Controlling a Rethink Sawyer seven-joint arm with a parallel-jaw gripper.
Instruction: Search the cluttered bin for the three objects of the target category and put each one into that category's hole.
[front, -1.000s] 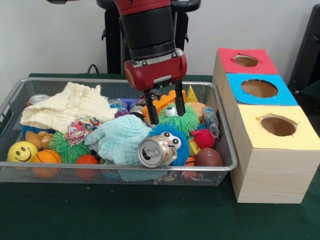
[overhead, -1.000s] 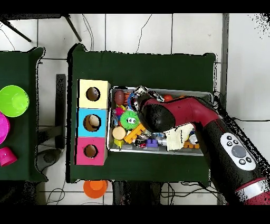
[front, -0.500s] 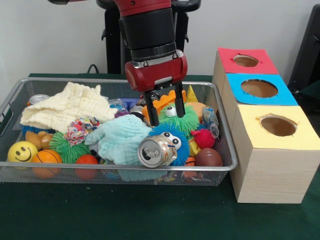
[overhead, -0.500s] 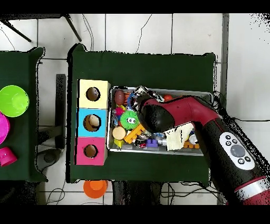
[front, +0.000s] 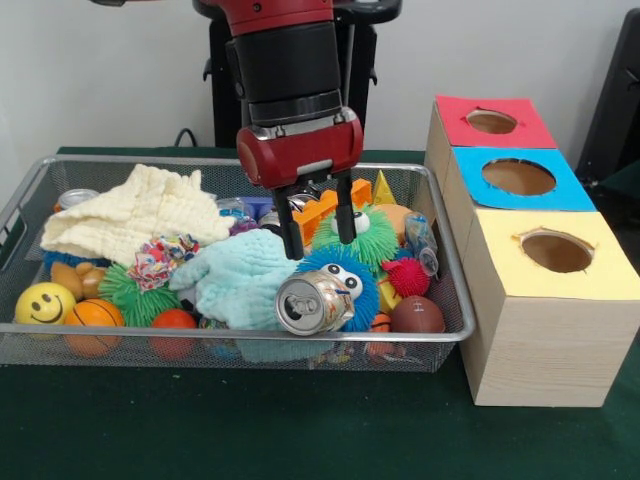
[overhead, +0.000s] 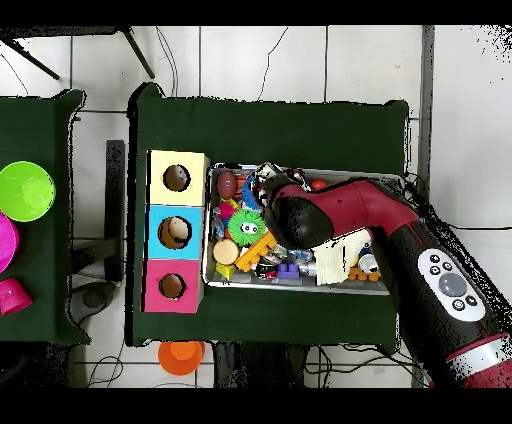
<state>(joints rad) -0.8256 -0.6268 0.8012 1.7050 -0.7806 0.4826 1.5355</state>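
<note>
Tool (front: 318, 230) hangs open and empty above the bin (front: 440, 290) clutter.

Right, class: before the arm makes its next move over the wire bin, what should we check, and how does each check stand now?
1. Gripper open and empty: ok; the fingers stand apart with nothing between them.
2. Gripper over the bin, not the boxes: ok.
3. Crushed can reachable on top: ok; it lies against the blue fuzzy ball.
4. Holes unblocked: ok for yellow box, blue box and red box.
5. Target category known: cannot tell.
6. What lies under the light blue cloth: cannot tell.
</note>
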